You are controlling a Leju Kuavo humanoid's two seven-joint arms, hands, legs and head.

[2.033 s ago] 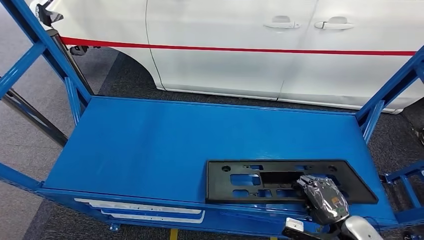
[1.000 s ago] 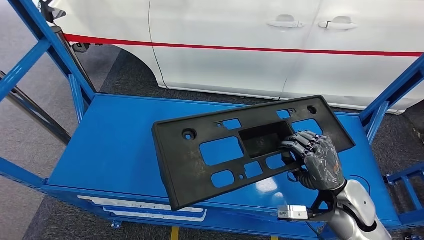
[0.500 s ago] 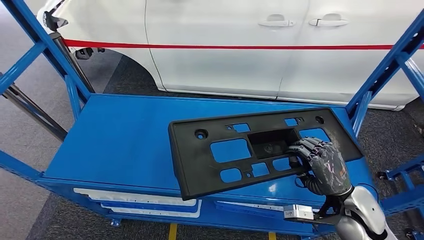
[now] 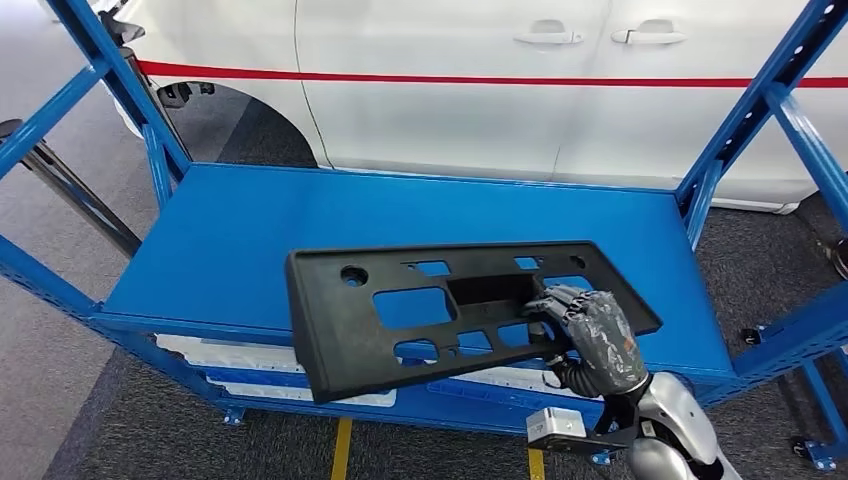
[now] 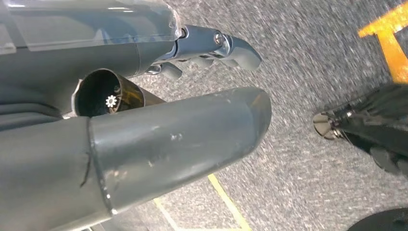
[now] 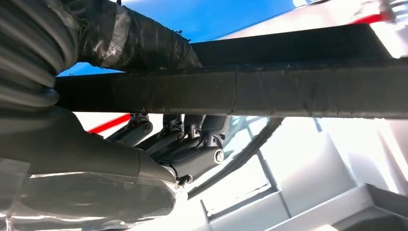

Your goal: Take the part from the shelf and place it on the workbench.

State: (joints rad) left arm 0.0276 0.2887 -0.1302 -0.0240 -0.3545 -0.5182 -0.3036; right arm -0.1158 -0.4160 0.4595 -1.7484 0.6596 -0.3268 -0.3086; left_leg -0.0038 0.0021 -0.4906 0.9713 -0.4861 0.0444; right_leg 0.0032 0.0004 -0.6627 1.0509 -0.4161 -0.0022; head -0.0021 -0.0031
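Right hand [image 4: 592, 338] grips black plate [image 4: 400, 315] by its right end, tilted above blue shelf [image 4: 250, 230], lower centre of frame. Left hand [image 5: 144, 139] holds nothing, fingers apart.

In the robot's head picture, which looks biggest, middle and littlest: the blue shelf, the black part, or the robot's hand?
1. Blue shelf, the biggest by far.
2. Black part, covering about a third of the shelf top.
3. Right hand, the littlest, though it sits nearest the camera, gripping the part.
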